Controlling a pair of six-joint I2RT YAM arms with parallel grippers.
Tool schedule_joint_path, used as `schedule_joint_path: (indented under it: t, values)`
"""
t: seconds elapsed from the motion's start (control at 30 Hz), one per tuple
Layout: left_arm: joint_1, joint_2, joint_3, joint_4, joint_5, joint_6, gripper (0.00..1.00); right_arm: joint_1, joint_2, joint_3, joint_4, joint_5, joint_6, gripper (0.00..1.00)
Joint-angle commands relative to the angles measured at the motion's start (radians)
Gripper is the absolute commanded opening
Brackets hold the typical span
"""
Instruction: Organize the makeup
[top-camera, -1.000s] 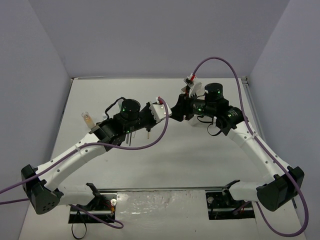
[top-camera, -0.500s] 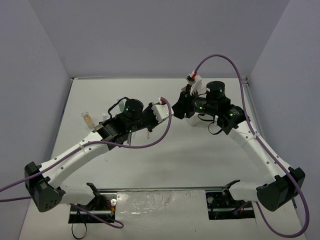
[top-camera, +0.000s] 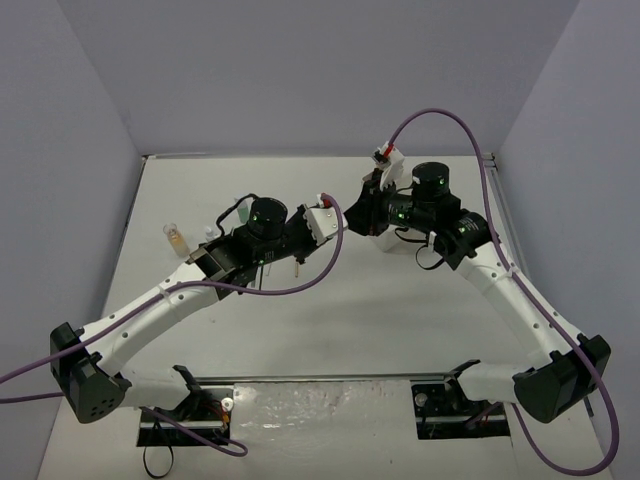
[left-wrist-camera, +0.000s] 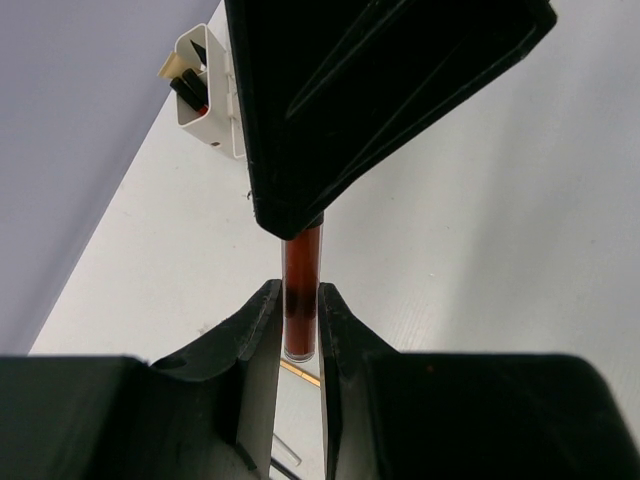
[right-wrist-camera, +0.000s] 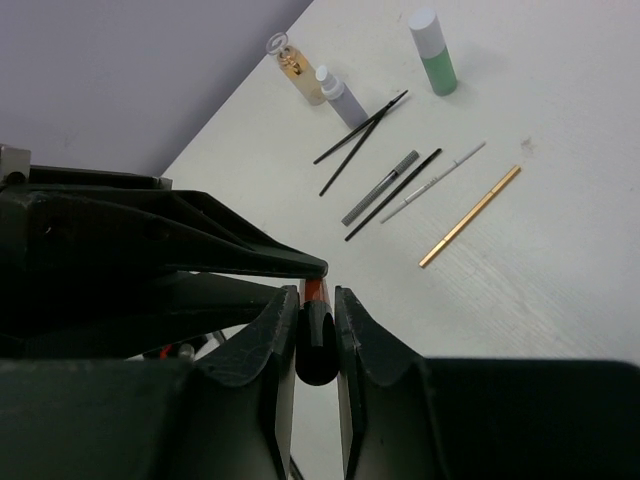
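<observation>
A thin red lip-gloss tube with a black cap is held in the air between both grippers. My left gripper is shut on its clear red end. My right gripper is shut on the black cap end. In the top view the two grippers meet tip to tip, left and right, above the table's middle back. The rest of the makeup lies on the table: an amber bottle, a grey bottle, a green bottle, black brushes and a gold pencil.
A white compartment box with dark sticks in it stands near the back wall. A grey pencil, a black pencil and a silver one lie side by side. The amber bottle stands left of my left arm.
Over the last second my left wrist shifted slightly right and the right wrist slightly back. In the last half second nothing visibly moved. The left gripper stays shut on the tube, and the right one has just closed on it.
</observation>
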Motion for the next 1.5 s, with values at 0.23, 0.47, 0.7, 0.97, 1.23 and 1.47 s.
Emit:
schedule_joint_path:
  t: [0.23, 0.47, 0.7, 0.97, 1.23, 1.47]
  values:
    - [-0.006, -0.024, 0.027, 0.078, -0.025, -0.059, 0.44, -0.007, 0.004, 0.032, 0.035, 0.093, -0.051, 0.0]
    - [0.0, -0.07, -0.021, 0.077, -0.143, -0.122, 0.91, -0.023, 0.075, 0.106, -0.016, 0.263, -0.1, 0.0]
    - [0.075, -0.132, -0.014, -0.114, -0.368, -0.298, 0.94, -0.07, 0.29, 0.351, -0.138, 0.465, -0.16, 0.0]
    - [0.321, -0.234, -0.077, -0.358, -0.422, -0.427, 0.94, -0.108, 0.573, 0.692, -0.304, 0.614, -0.201, 0.0]
    - [0.407, -0.336, -0.256, -0.311, -0.397, -0.442, 0.95, -0.127, 0.721, 0.812, -0.349, 0.678, -0.198, 0.0]
    - [0.41, -0.336, -0.261, -0.312, -0.377, -0.447, 0.94, -0.13, 0.753, 0.833, -0.348, 0.727, -0.207, 0.0]
